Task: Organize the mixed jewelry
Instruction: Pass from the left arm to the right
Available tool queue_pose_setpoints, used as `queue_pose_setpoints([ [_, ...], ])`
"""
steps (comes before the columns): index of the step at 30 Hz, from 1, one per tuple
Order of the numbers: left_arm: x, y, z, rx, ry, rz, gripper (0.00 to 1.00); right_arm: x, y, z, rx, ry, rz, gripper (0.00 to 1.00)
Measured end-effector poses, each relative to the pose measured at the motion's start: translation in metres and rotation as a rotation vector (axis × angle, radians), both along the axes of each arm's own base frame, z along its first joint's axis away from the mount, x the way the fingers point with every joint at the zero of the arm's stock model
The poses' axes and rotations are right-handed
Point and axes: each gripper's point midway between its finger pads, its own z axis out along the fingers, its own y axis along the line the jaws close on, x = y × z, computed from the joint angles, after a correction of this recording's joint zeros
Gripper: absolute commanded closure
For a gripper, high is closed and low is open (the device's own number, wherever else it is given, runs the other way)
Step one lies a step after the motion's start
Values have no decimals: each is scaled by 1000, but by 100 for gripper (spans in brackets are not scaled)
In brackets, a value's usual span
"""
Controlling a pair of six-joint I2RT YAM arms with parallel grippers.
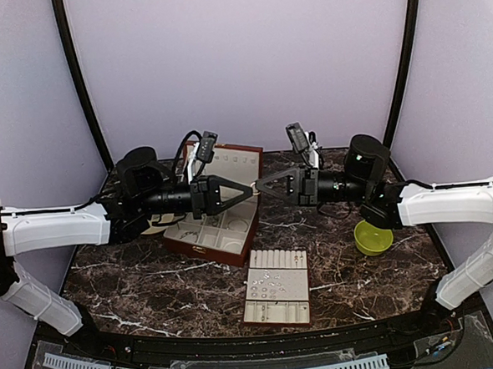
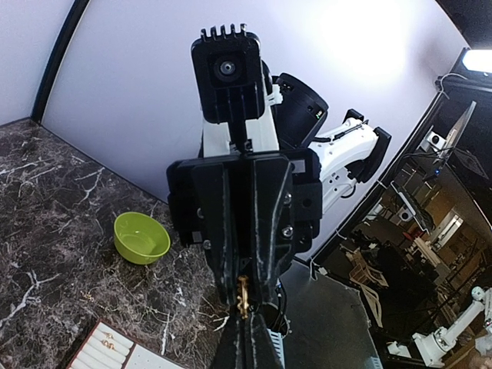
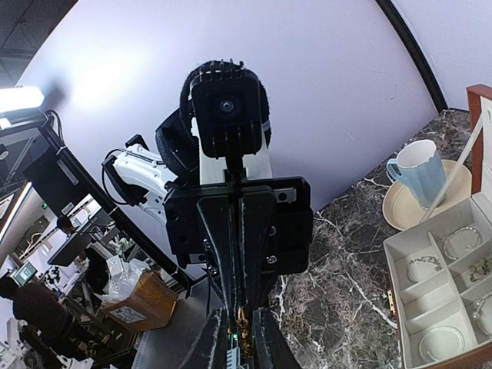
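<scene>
- The left hand [image 1: 247, 189] is clenched tight, and a small gold piece [image 2: 243, 296] stands out of its tip, pinched there as far as the wrist views show.
- The right hand [image 1: 263, 185] meets it tip to tip in mid-air, with its fingers drawn in on the free end of the same piece. How firmly it bites cannot be told.
- I judge this to be a hand-over from left to right. It goes well only if the right hand has a sure hold before the left lets go.
- The two hands should stay in one line, with neither pulling while both grip, because a twist could flick so small a thing away.
- The left hand should release slowly and draw straight back.
- Below the meeting point lie the open jewelry box [image 1: 220, 224] and the dark marble table [image 1: 152, 282]. A dropped piece would be hard to find on that veined surface.
- Other jewelry lies in the box compartments [image 3: 461, 242], and silvery bits [image 1: 274, 285] are scattered on the cream ring tray [image 1: 280, 316] nearer the arms.
- A green bowl [image 1: 373, 238] sits to the right, and a mug [image 3: 419, 173] on a saucer beside the box.
</scene>
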Motion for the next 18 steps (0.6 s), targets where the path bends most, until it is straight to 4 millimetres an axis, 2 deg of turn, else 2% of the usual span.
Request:
queue_pose_setpoints([
  [5, -1, 0, 1, -4, -3, -3, 100, 0, 0, 0, 2, 4, 3, 100],
  [10, -1, 0, 0, -5, -1, -3, 99, 0, 0, 0, 2, 0, 1, 100],
  [12, -1, 0, 0, -5, 0, -2, 85, 0, -1, -1, 1, -1, -1, 100],
  [13, 0, 0, 0, -4, 0, 2, 74, 1, -1, -1, 0, 0, -4, 100],
  [14, 1, 0, -1, -3, 1, 9, 68, 2, -1, -2, -2, 3, -8, 100],
  [15, 3, 0, -2, 2, 3, 19, 58, 2, -2, -3, -5, 6, -13, 100],
  [18, 11, 1, -12, 38, 22, 73, 44, 10, -6, -8, -37, 24, -57, 100],
])
